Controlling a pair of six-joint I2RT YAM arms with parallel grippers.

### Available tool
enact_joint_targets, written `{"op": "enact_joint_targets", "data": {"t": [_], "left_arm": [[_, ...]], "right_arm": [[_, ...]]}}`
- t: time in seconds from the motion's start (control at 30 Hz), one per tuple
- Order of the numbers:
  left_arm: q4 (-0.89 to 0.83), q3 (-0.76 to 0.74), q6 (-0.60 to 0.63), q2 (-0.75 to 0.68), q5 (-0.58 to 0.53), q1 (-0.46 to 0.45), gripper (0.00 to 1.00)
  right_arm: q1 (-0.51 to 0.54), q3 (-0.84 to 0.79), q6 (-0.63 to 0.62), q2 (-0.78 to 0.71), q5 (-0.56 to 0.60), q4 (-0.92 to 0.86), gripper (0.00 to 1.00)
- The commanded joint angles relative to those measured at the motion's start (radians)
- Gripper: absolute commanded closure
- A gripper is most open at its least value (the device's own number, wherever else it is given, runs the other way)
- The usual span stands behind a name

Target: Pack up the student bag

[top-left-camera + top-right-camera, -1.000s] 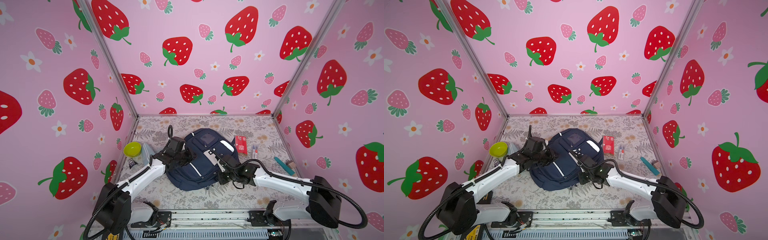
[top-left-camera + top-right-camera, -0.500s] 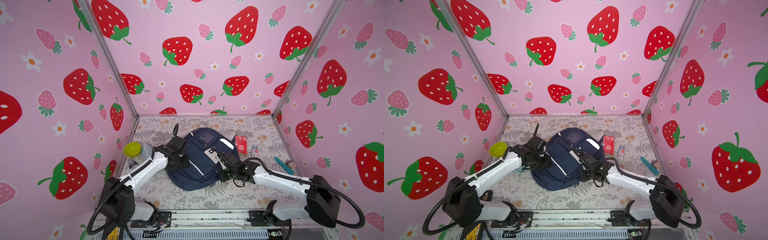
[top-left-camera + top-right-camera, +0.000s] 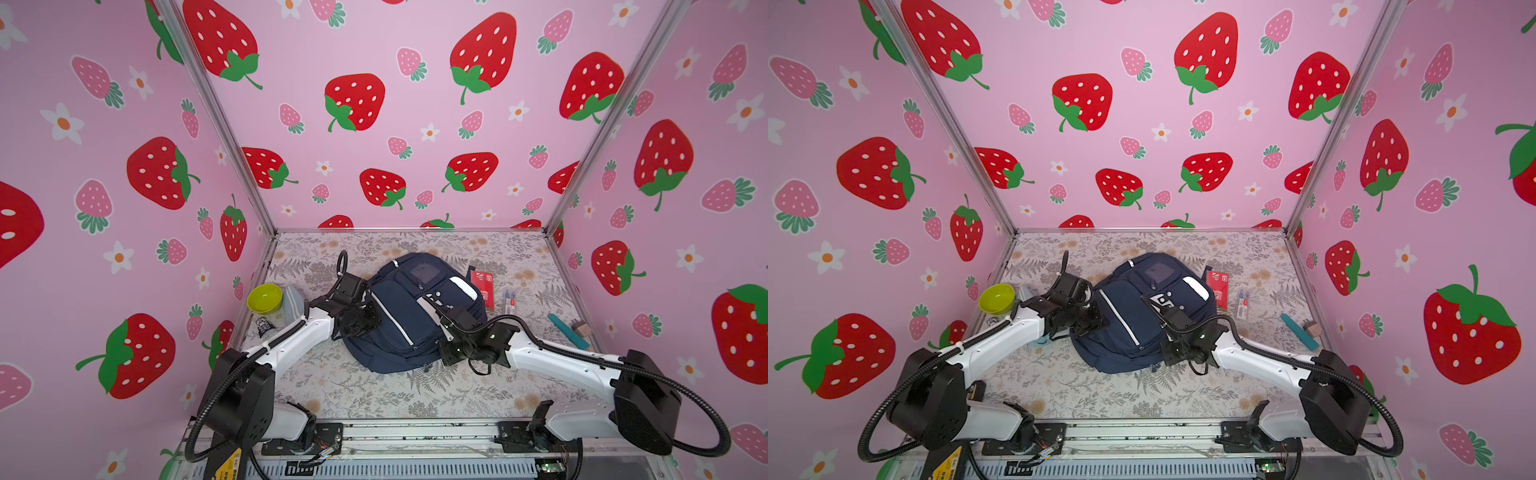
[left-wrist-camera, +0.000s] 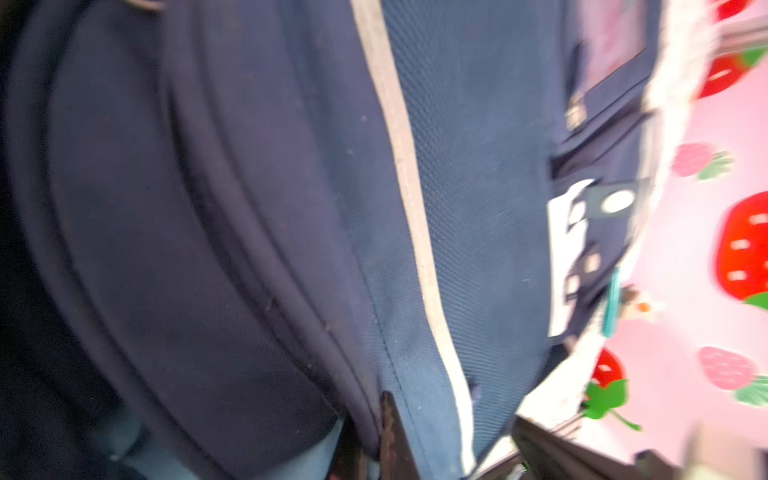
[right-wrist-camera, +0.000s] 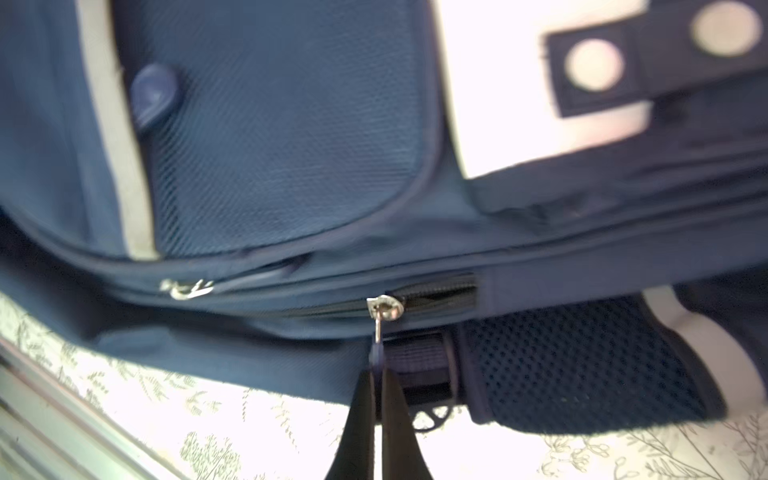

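Right wrist view puts the nearest action up close: the right end effector [image 5: 376, 374] is clenched on the dark tab of a zip pull [image 5: 378, 332] on the student bag [image 3: 399, 316], and a short stretch of zip beside the slider gapes open. Left wrist view, blurred, shows the left end effector [image 4: 374, 424] closed up against a fold of the bag's side, apparently pinching the fabric. In both top views the bag lies flat on the middle of the floral worktop [image 3: 374, 390], between the two arms. The likely trouble is the thin tab slipping out of the pinch under a hard pull. If the left hold on the soft fabric gives, the whole bag would drag instead of the zip running. It could then slide into the red booklet [image 3: 482, 284] and the small pen pack [image 3: 510, 300] just beyond it. A green bowl [image 3: 264, 298] sits near the left wall. No writing can be read: the booklet's white marks are too small, and the white patch [image 3: 436, 301] shows shapes, not letters.
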Motion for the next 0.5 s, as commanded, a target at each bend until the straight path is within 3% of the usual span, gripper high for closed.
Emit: {"op": "enact_joint_targets", "data": {"t": [0.0,0.3,0.47], "left_arm": [[0.228,-0.027,-0.148,-0.051,0.049,0.0,1.0],[0.391,-0.159,-0.314,-0.111,0.005,-0.017,1.0],[0.378,-0.243,-0.341,-0.169,-0.035,-0.018,1.0]], "right_arm": [[0.079,0.062,-0.017,0.026,-0.051,-0.003,1.0],[0.144,0.212,0.081,0.211,-0.136,0.23,1.0],[0.061,0.288,0.09,0.251,0.023,0.144,1.0]]}}
